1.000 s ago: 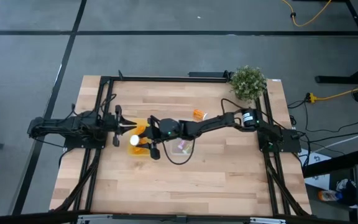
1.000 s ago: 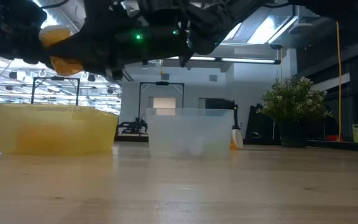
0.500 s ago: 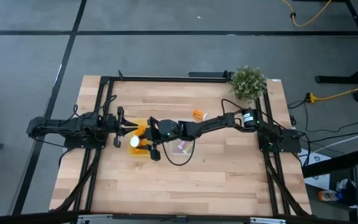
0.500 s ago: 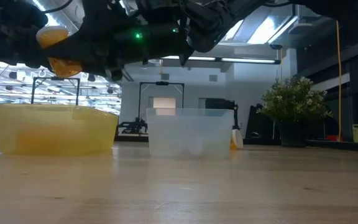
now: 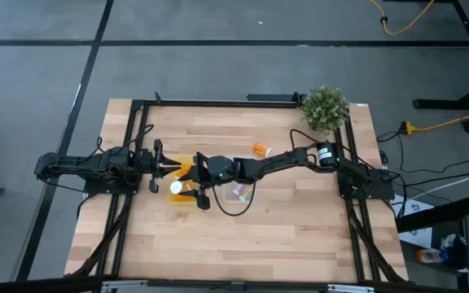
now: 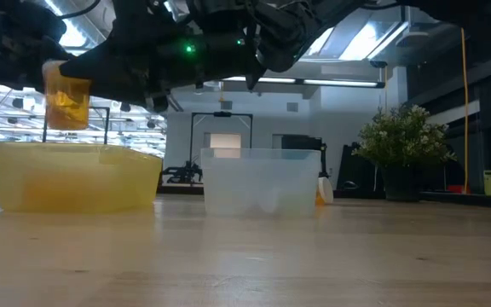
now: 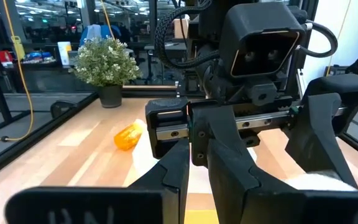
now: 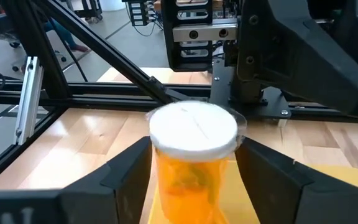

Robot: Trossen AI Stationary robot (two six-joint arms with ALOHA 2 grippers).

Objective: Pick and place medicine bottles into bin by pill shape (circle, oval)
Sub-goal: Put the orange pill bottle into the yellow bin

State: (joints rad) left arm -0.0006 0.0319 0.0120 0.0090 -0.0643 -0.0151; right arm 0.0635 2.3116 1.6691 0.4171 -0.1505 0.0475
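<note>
Hovering over the yellow bin (image 6: 75,175), right tool (image 8: 191,171) parted around partly hidden orange bottle (image 8: 191,149).

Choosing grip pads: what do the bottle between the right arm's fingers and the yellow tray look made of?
Orange bottle: seemingly smooth translucent plastic, light glows through; its white cap looks matte and opaque. Yellow tray: likely translucent plastic, contents showing dimly through its walls.

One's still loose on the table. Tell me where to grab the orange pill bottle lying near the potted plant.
Pinch the translucent orange pill bottle across its round body from straight above: it lies on its side on the wooden table, white cap at one end.
</note>
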